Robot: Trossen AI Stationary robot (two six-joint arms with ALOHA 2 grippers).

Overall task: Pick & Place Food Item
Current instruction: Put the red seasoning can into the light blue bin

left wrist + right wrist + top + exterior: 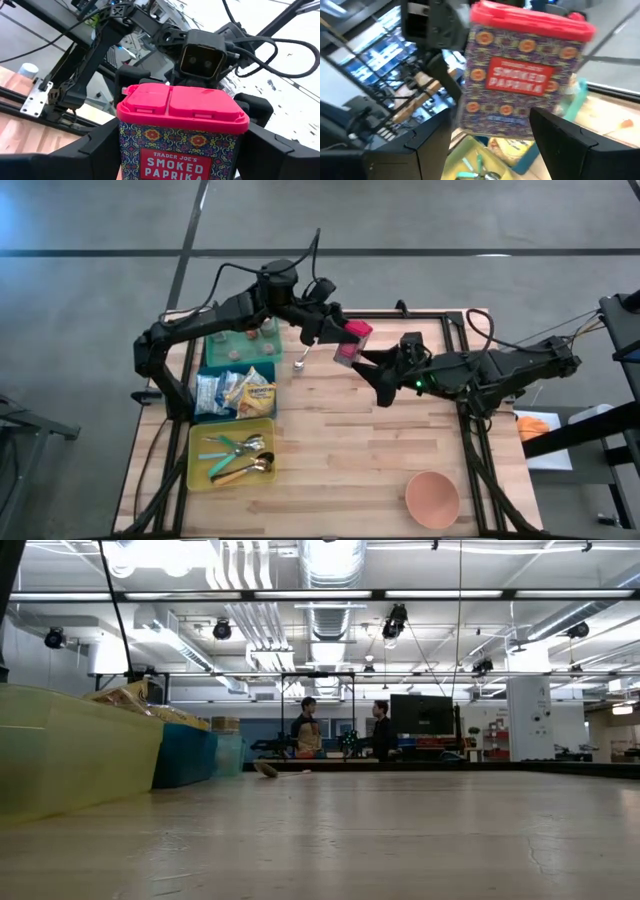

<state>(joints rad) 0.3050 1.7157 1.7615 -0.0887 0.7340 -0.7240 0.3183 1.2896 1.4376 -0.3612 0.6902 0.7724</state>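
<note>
Item: smoked paprika tin (182, 132), red flip lid, held aloft above the table's (380, 450) far edge between both arms. Left gripper (335, 340) clamped on its sides; right gripper (375, 360) parted, close by, gripping nothing. Likely light, rigid, slick-walled; best taken across flat sides below lid

Both arms (200, 330) matte black, segmented links, black cables looping off joints. Right arm (500, 368): green LED lit near wrist. Wrist camera module (201, 59) boxy, twin lenses. Gripper fingers (567, 142) flat black angular plates.
</note>
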